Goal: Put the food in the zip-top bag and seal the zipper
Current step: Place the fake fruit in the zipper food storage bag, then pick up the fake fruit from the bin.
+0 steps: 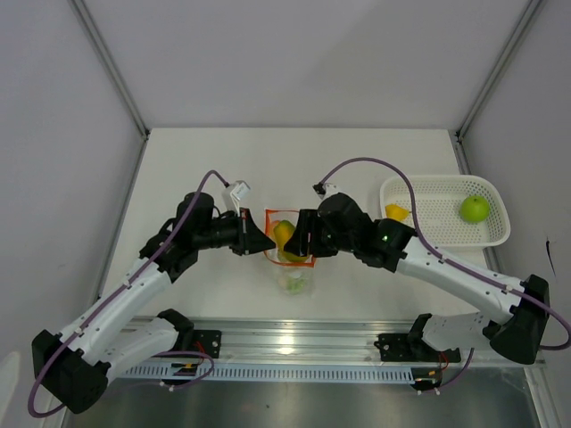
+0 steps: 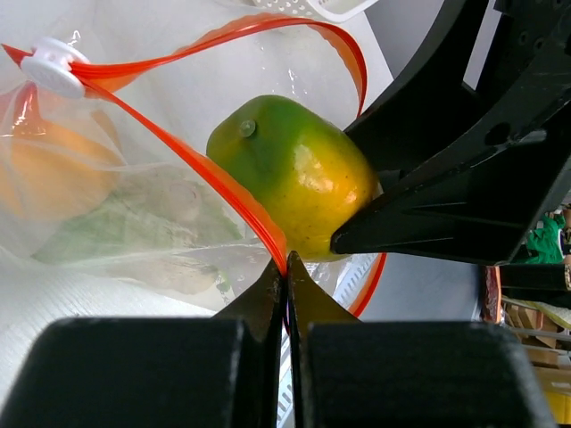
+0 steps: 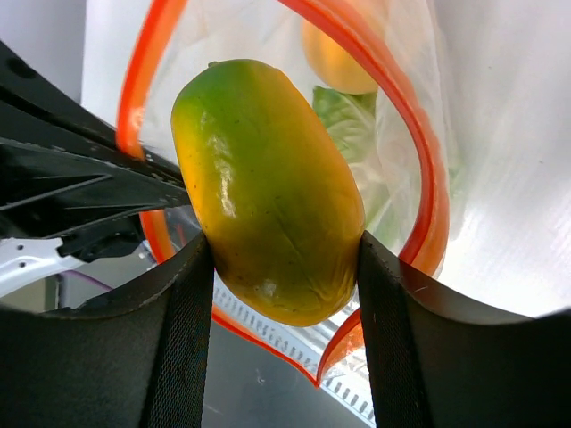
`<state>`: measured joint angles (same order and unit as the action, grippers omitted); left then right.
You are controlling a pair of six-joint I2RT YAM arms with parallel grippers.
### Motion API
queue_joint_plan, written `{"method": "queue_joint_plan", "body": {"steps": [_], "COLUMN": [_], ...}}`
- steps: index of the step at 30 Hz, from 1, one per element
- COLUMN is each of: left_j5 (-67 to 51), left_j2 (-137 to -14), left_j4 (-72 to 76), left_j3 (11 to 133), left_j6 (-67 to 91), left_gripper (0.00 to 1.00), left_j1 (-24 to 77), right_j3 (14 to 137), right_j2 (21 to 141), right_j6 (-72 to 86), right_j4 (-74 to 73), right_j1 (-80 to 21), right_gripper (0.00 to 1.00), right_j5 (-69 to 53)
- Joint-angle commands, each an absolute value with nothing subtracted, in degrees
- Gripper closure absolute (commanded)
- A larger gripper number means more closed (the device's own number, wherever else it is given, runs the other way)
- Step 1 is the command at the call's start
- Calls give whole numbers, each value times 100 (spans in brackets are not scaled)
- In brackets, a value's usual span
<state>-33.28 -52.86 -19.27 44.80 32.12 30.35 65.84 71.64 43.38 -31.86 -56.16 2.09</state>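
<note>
Clear zip-top bag [image 1: 294, 283] lies in the middle of the table [image 1: 205, 169] with its mouth pulled open. The left gripper [image 2: 285, 276] is clamped tight on the zipper [image 3: 431, 187]. A green-yellow fruit [image 3: 268, 187] sits at the bag mouth, gripped between the jaws of the right gripper [image 3: 284, 259]. An orange fruit [image 2: 45, 169] and a leafy vegetable [image 2: 134, 223] are inside the bag. To the right, well apart, a white mesh basket [image 1: 442, 234] holds a green apple [image 1: 474, 209] and a yellow fruit [image 1: 396, 212].

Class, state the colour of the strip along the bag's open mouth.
Orange-red zipper, clearest in the right wrist view.
</note>
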Motion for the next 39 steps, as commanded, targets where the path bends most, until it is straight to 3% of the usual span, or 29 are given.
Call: {"method": "queue_joint_plan", "body": {"steps": [1, 3, 4, 10, 19, 23, 32, 39], "left_j5": [-3454, -3454, -3454, -3463, -3437, -3445, -3472, -3480], "left_j2": [-5124, -5115, -5115, -5133, -5124, -5133, -5080, -5089], "left_j4": [-1784, -1784, -1784, -1784, -1819, -1837, -1881, -1890], "left_j3": [4729, 4729, 4737, 4772, 4799, 4790, 4781, 4755], "left_j6": [3278, 3287, 3296, 3313, 3270, 3261, 3234, 3208], "left_gripper": [99, 100, 99, 99, 99, 99, 99, 99], "left_j1": [3006, 3006, 3006, 3006, 3006, 3006, 2988, 2979], "right_j3": [6908, 6943, 6969, 7338, 8173, 8525, 8096, 6937], "right_j2": [7137, 7128, 7128, 7119, 6996, 6803, 6179, 6565], "right_j6": [4193, 4140, 4114, 3859, 3472, 3323, 2682, 2645], "right_j4": [-3454, -3489, -3515, -3630, -4271, -4666, -4650, -3886], "right_j1": [-5687, -5687, -5687, -5695, -5643, -5134, -1980, -54], "right_gripper": [48, 39, 29, 13, 12, 14, 18, 13], "right_j5": [606, 641, 650, 642, 1439, 1740, 1293, -234]}}
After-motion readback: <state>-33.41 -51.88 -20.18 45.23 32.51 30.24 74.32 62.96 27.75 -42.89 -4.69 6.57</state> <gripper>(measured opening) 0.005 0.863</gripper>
